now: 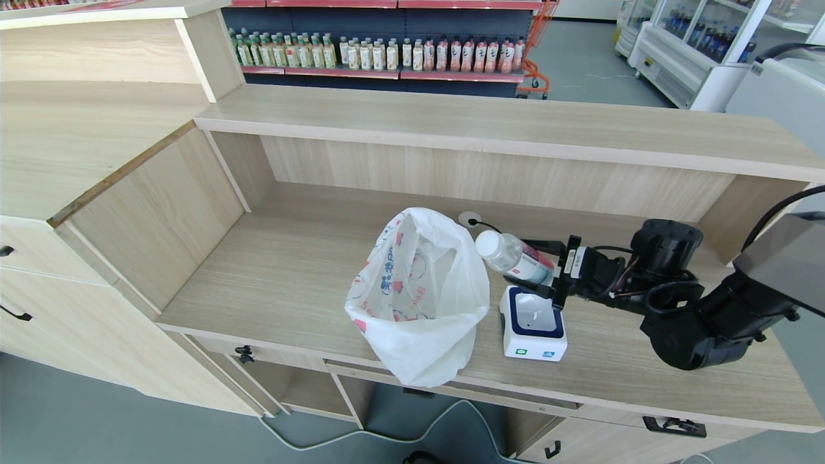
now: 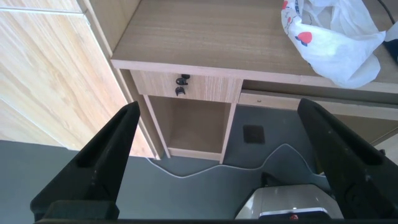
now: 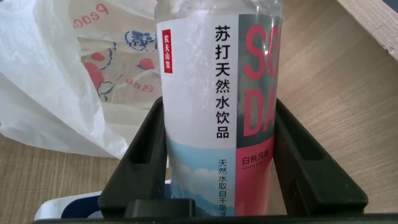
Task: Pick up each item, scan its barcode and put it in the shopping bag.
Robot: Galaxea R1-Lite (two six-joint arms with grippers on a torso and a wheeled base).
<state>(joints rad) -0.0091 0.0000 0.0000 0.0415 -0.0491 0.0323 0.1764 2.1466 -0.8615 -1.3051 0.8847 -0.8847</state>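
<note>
1. Far left: left end effector [image 2: 219, 112], fingers wide apart with nothing between them; it hangs off the front edge of the table [image 2: 205, 37], over the floor [image 2: 37, 162].
2. Mid-table: white shopping bag [image 1: 419, 290], upright, mouth open; its inside is hard to make out.
3. Just right of the bag: bottle [image 1: 512, 254], held roughly level above the scanner [image 1: 533, 325], capped end toward the bag; its base is hidden.
4. right end effector [image 1: 544, 265]: clamped on the bottle's label, covering the scanner's far edge.
</note>
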